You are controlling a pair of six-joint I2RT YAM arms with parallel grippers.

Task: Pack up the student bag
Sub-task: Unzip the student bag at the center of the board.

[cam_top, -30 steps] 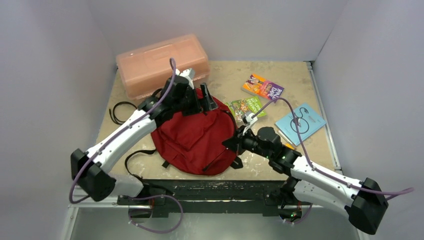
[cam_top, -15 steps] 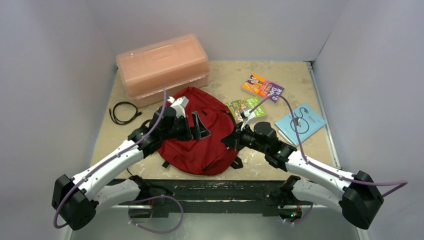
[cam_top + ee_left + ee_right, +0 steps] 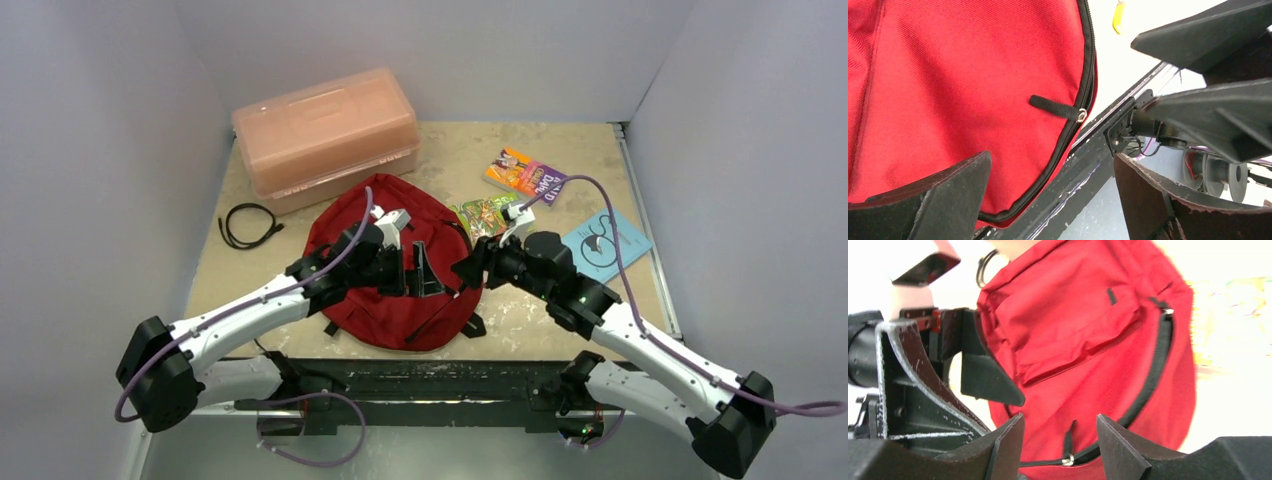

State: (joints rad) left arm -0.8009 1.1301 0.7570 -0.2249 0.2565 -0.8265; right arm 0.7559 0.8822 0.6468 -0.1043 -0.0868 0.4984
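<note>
Both arms had moved: the left gripper [image 3: 418,272] had drawn back to the middle of the student bag [image 3: 352,212], jaws wide and empty, and the right gripper [image 3: 470,268], shut a moment before, stood partly open beside it over the zipper [image 3: 1148,385]. The bag lay flat near the front edge of the table [image 3: 450,150]; books [image 3: 525,172], a black cable [image 3: 248,225] and an orange box [image 3: 325,130] lay beyond

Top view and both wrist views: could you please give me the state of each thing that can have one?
student bag: lying flat, zip partly open.
plastic box: lid closed.
black cable: coiled.
orange book: closed, flat.
green booklet: closed, flat.
blue book: closed, flat.
left gripper: fingers open over the bag, holding nothing.
right gripper: fingers open over the bag, holding nothing.
</note>
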